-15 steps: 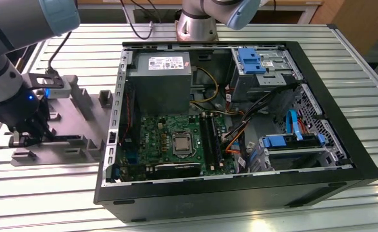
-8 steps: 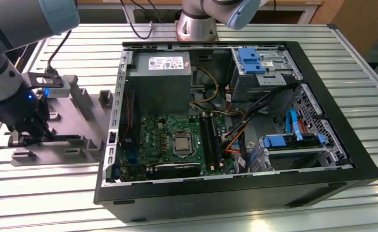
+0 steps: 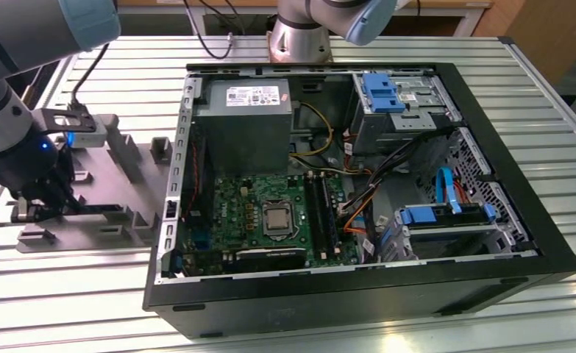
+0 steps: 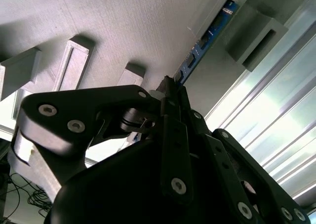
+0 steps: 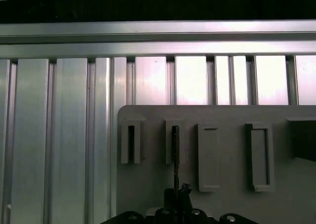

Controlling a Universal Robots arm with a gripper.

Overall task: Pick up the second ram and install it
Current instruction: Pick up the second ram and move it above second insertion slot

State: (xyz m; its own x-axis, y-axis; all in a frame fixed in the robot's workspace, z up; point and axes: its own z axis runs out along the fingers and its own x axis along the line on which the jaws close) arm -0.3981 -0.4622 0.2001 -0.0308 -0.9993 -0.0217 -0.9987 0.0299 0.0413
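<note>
Ribbed aluminium bench point(image 3: 72, 309) carries an open computer case point(image 3: 366, 298) and, at the exterior view's left, a grey fixture plate point(image 3: 121, 169) with raised slotted holders point(image 3: 131, 151). Over this plate, well apart from the case, the claw point(image 3: 40, 209) is lowered.

In the second wrist view, the claw point(image 4: 169, 86) has its fingers drawn together, clamped on the near end of the second ram point(image 4: 205, 39). This is a long, thin blue circuit board with small dark components, standing on edge and running away across the plate point(image 4: 123, 26).

In the first wrist view, the second ram point(image 5: 175, 155) appears edge-on as a thin dark line seated in one narrow holder, directly ahead of the claw point(image 5: 178, 190).

Inside the case, the motherboard point(image 3: 258, 213) lies exposed, with blue drive brackets point(image 3: 381, 92) beyond it.
</note>
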